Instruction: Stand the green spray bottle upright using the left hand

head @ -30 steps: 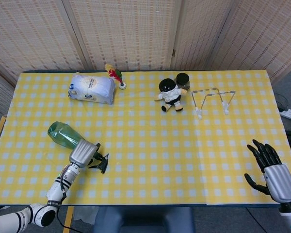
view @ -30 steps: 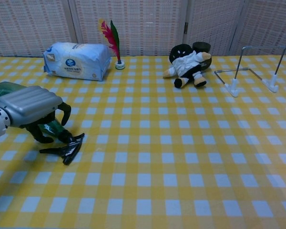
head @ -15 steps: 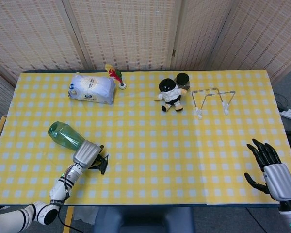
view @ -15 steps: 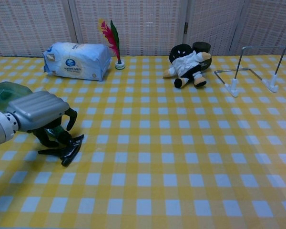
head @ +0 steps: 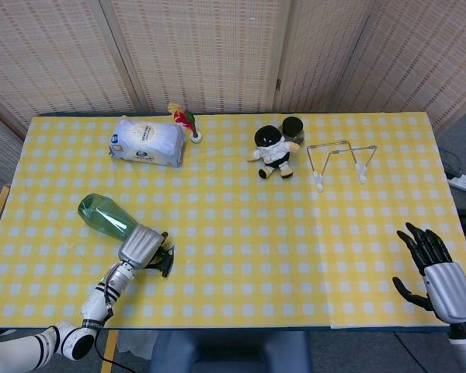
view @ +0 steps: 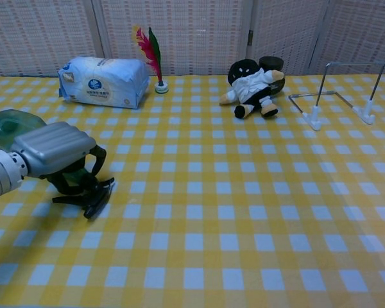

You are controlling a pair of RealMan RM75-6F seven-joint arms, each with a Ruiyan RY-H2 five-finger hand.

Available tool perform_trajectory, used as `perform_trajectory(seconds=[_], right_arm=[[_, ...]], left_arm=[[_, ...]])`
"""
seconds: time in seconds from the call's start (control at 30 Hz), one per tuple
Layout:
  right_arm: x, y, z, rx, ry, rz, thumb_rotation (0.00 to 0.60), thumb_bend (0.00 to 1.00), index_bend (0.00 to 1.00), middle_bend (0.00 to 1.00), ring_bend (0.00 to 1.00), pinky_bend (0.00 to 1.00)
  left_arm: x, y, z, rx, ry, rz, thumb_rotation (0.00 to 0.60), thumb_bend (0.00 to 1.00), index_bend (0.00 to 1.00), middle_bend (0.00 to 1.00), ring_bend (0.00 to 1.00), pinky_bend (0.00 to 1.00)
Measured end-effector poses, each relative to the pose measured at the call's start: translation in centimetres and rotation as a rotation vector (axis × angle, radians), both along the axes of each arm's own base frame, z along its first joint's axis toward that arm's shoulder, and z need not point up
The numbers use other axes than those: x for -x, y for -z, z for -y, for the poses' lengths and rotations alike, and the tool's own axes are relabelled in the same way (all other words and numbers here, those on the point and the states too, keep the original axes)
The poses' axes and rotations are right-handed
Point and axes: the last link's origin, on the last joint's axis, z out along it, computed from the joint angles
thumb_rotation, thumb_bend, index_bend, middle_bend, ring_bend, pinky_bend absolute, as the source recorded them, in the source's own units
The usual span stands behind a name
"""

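The green spray bottle (head: 103,217) (view: 8,122) lies tilted at the table's left front, its rounded base raised and pointing to the far left. Its black trigger nozzle (head: 167,260) (view: 90,201) touches the cloth. My left hand (head: 140,246) (view: 50,153) grips the bottle around its neck, fingers curled under it and covering the neck. My right hand (head: 438,271) hovers at the table's right front corner, fingers spread, holding nothing; the chest view does not show it.
A white tissue pack (head: 147,142) (view: 104,81) and a feathered shuttlecock (head: 186,122) (view: 148,51) sit at the far left. A black-and-white plush doll (head: 273,151) (view: 253,86) and dark jar (head: 293,127) lie mid-back, next to a wire rack (head: 339,162) (view: 337,92).
My left hand has shifted slightly to the right with the bottle, and the bottle's base has risen a little. The right hand has barely moved.
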Motion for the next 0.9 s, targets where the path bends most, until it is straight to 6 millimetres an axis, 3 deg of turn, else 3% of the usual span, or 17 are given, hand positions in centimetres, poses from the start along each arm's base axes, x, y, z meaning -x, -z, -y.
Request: perform_trajectory(seconds=[0.37, 0.63, 0.9], right_arm=[[-0.1, 0.1, -0.2, -0.013, -0.003, 0.003, 0.6, 0.37, 0.0, 0.0, 0.0, 0.0], [-0.4, 0.0, -0.8, -0.017, -0.025, 0.018, 0.6, 0.37, 0.0, 0.0, 0.0, 0.0], [-0.4, 0.0, -1.0, -0.025, -0.031, 0.025, 0.6, 0.37, 0.0, 0.0, 0.0, 0.0]], left_arm=[[-1.3, -4.0, 0.0, -0.079, -0.002, 0.12, 0.6, 0.44, 0.64, 1.0, 1.0, 1.0], [-3.6, -9.7, 0.4, -0.078, -0.099, 0.443, 0.6, 0.46, 0.64, 1.0, 1.0, 1.0], [-4.3, -14.5, 0.3, -0.091, -0.235, 0.75, 0.6, 0.49, 0.65, 1.0, 1.0, 1.0]])
